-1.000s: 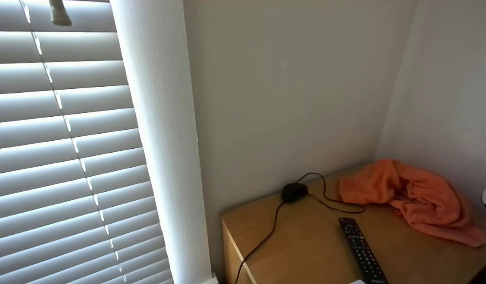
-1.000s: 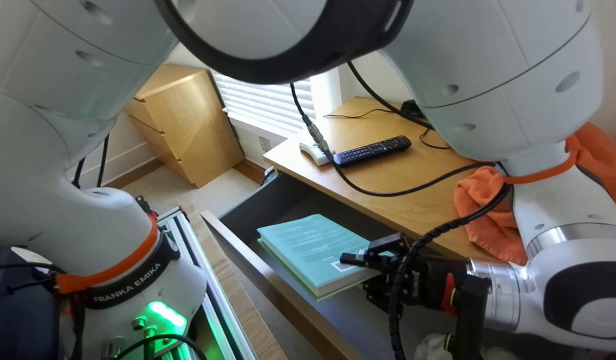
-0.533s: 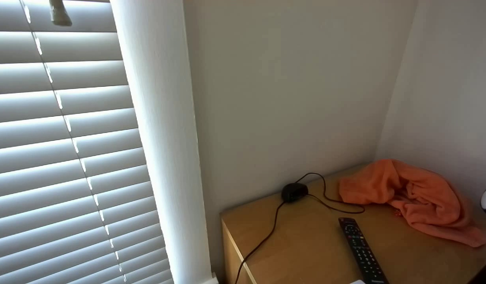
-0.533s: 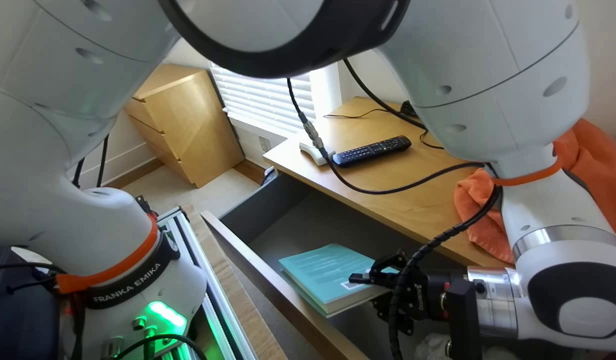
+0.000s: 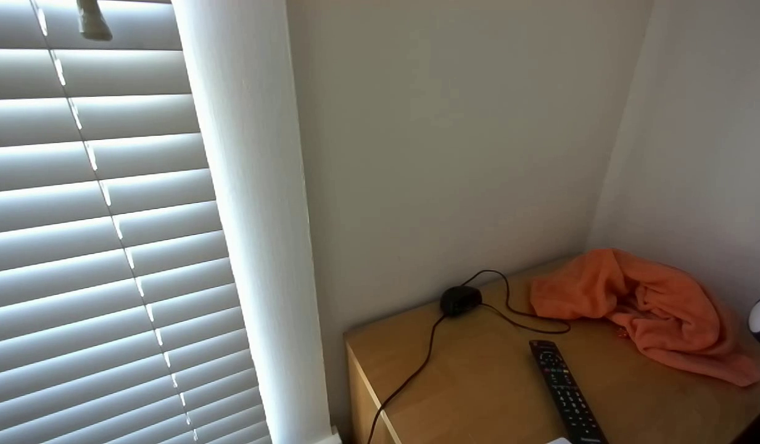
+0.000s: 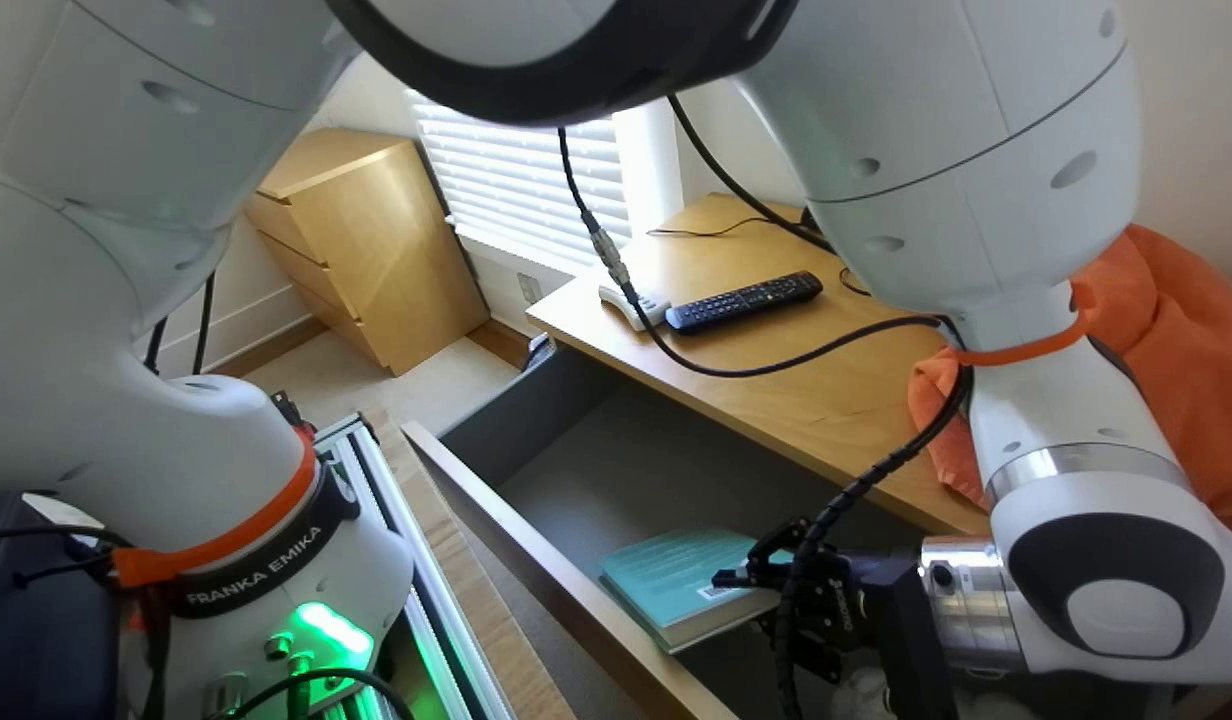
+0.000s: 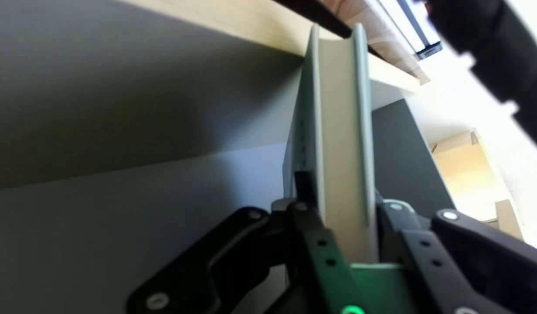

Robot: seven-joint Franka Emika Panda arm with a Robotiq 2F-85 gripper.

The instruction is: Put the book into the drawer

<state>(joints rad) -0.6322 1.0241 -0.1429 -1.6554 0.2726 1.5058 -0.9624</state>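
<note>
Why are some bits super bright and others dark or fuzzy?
In both exterior views, light glows through the blinds; in an exterior view, a green light shines; in the wrist view, shadow darkens the drawer, the black cable is blurry, the upper right washed out.

A remote [image 5: 564, 390] and cloth [image 5: 657, 308] lie on the dresser [image 5: 479, 382], while the book [image 6: 681, 580], between 2 gripper fingers [image 7: 311, 224], is in or just over the dresser's drawer [image 6: 616, 480].
</note>
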